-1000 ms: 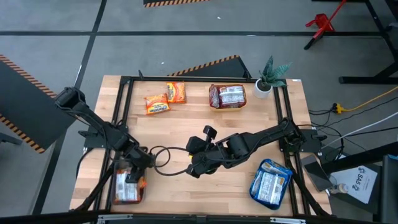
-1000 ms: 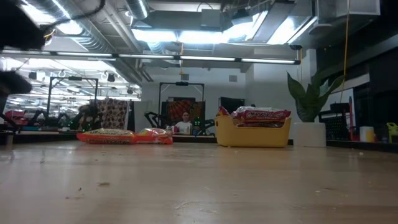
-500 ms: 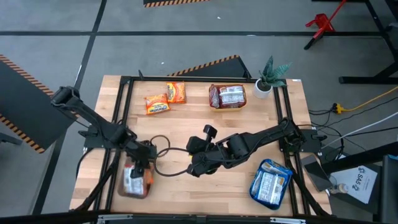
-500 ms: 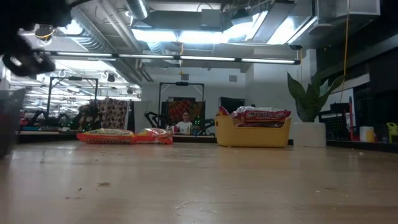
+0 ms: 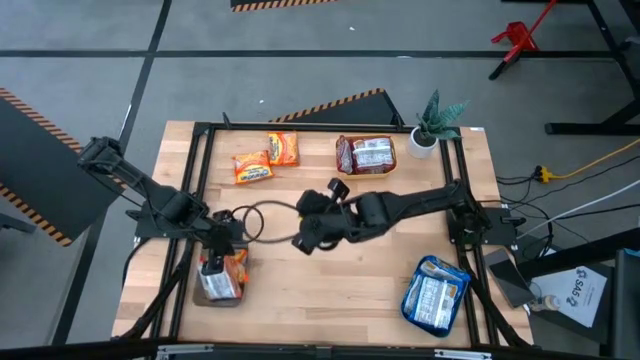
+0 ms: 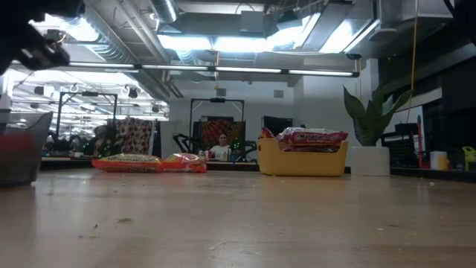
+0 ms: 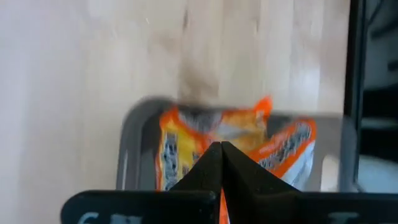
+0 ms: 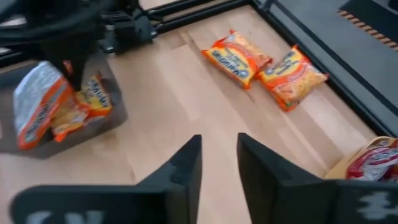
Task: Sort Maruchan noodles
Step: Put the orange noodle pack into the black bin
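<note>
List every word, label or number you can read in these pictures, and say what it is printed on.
No text can be quoted with certainty.
Orange packets: print blurred, unreadable.
Red packets: labels too small.
Blue packets: labels too small.
Tray packets: print blurred.
White tag right of the table: dark characters, too small to read surely.

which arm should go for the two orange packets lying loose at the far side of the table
Right. The right gripper is open and empty at mid-table, with the two orange packets ahead of it. The left gripper, fingers shut, is over the grey tray at the near left edge.
</note>
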Controlling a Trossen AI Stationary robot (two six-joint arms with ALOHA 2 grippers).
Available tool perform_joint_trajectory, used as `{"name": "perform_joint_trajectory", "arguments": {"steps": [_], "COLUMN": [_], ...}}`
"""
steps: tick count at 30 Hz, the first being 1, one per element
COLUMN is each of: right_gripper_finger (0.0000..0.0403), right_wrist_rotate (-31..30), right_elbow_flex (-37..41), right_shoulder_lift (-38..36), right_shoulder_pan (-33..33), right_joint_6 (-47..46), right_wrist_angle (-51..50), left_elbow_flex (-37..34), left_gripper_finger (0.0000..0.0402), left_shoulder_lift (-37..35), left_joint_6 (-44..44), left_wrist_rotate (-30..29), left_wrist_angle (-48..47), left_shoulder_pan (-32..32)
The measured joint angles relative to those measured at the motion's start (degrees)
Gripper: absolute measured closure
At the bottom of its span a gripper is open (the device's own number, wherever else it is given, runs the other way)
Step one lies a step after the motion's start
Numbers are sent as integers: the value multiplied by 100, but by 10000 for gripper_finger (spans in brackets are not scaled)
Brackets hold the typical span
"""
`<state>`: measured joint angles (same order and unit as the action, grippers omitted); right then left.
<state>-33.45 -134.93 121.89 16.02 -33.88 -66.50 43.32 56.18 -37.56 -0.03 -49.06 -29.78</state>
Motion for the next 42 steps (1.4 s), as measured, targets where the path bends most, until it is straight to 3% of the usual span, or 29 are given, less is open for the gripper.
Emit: {"name": "perform_joint_trajectory", "arguments": {"steps": [7,11,18,22,26,31,38,42], "right_gripper_finger": [273,272,271,271,271,271,271,271], "right_wrist_rotate": [52,299,804,915,983,1122,1956,1958], "right_elbow_flex": [35,152,166,169,166,166,164,184], "right_shoulder_lift": [26,86,271,345,380,380,674,907], "right_shoulder_pan": [-169,-385,-561,-558,-570,-635,-569,-618], "right_joint_6": [427,672,723,861,873,881,1484,1462], "right_wrist_angle": [384,753,757,786,784,870,1866,2144], "left_elbow_flex": [840,583,-490,-512,-224,287,1895,2129], "left_gripper_finger": [401,401,393,358,316,281,291,300], "left_shoulder_lift": [-332,-427,-403,-411,-567,-677,-917,-1149], "left_joint_6": [125,196,634,854,1252,1025,575,210], "left_wrist_rotate": [-1019,-424,-332,-200,-263,-939,-1736,-2532], "left_wrist_angle": [-617,-749,-44,34,48,-426,-1988,-2236], "left_shoulder_pan": [141,257,273,436,636,937,1156,1201]}}
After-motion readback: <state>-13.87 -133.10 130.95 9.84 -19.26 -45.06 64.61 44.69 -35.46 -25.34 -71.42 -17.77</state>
